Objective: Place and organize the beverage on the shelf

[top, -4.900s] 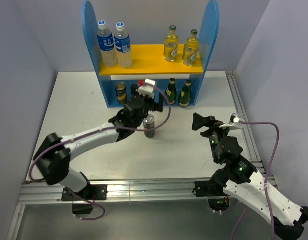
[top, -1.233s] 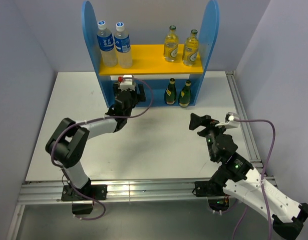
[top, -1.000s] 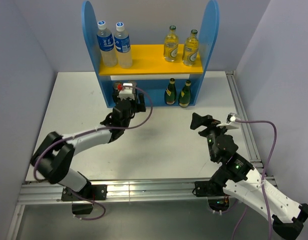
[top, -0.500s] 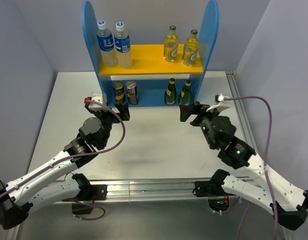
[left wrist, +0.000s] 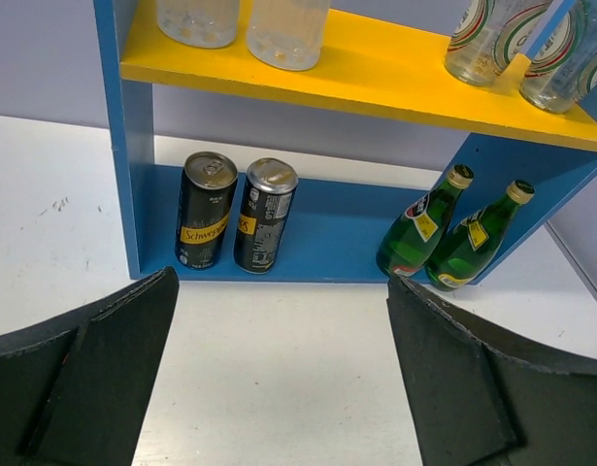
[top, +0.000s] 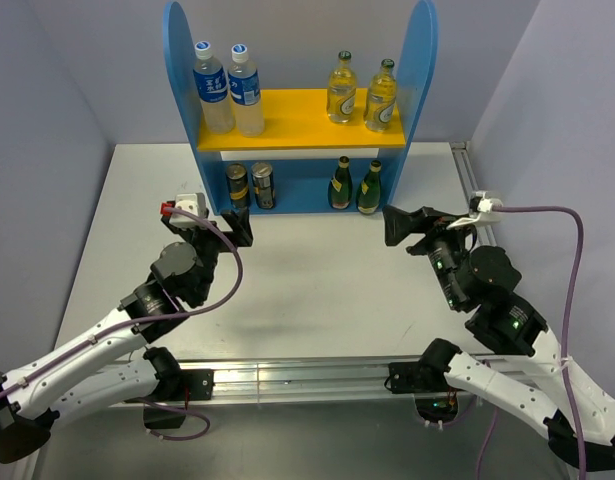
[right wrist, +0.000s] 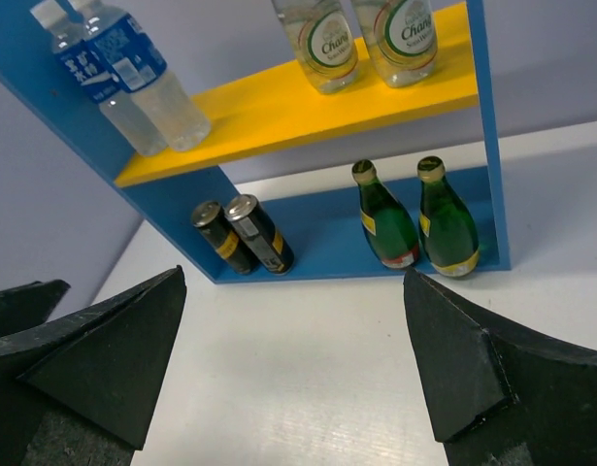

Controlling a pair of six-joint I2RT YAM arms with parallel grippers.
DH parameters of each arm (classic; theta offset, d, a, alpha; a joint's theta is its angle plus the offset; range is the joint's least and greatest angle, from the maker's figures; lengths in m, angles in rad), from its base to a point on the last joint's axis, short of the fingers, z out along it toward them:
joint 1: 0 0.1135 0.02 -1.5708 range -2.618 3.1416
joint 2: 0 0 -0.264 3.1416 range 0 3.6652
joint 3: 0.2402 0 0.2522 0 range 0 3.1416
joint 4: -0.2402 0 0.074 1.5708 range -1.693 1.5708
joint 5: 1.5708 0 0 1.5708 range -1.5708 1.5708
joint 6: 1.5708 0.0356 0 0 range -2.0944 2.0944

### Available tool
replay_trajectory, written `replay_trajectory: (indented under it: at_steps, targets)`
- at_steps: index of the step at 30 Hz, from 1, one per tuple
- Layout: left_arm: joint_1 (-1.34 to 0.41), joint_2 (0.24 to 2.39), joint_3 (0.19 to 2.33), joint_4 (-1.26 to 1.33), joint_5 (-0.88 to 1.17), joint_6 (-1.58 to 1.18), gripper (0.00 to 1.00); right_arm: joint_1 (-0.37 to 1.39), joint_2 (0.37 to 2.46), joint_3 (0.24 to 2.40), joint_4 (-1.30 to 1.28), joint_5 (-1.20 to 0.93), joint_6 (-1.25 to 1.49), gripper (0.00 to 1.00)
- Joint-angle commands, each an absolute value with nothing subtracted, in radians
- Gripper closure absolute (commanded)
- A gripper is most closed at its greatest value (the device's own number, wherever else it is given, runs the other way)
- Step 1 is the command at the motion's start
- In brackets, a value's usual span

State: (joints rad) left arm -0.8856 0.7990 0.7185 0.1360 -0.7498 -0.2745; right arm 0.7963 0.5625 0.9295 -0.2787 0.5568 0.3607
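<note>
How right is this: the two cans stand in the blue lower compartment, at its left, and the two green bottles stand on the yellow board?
Wrong in one point. The two green bottles also stand in the blue lower compartment, right of the two cans, not on the yellow board. The left wrist view shows it.

we take this for a robotics lab test cell — a white table (top: 317, 290) boxed in by plain pale walls (top: 37, 100), an aluminium rail (top: 287, 378) along its near edge, purple cables (top: 565, 250) trailing loose, and a small blue display shelf (top: 421, 60) as a mock-up.
</note>
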Motion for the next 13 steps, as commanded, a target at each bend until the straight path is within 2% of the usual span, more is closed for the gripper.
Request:
replay_trajectory:
  at_steps: [1,13]
  targets:
    - [-0.893,0.788,0.727,0.137,-0.772,-0.25,0.05,0.801,0.58,0.946,-0.302,0.575,0.336,0.0]
    - [-0.897,0.776,0.727,0.14,-0.788,-0.238,0.05,0.801,0.601,0.939,-0.275,0.569,0.316,0.0]
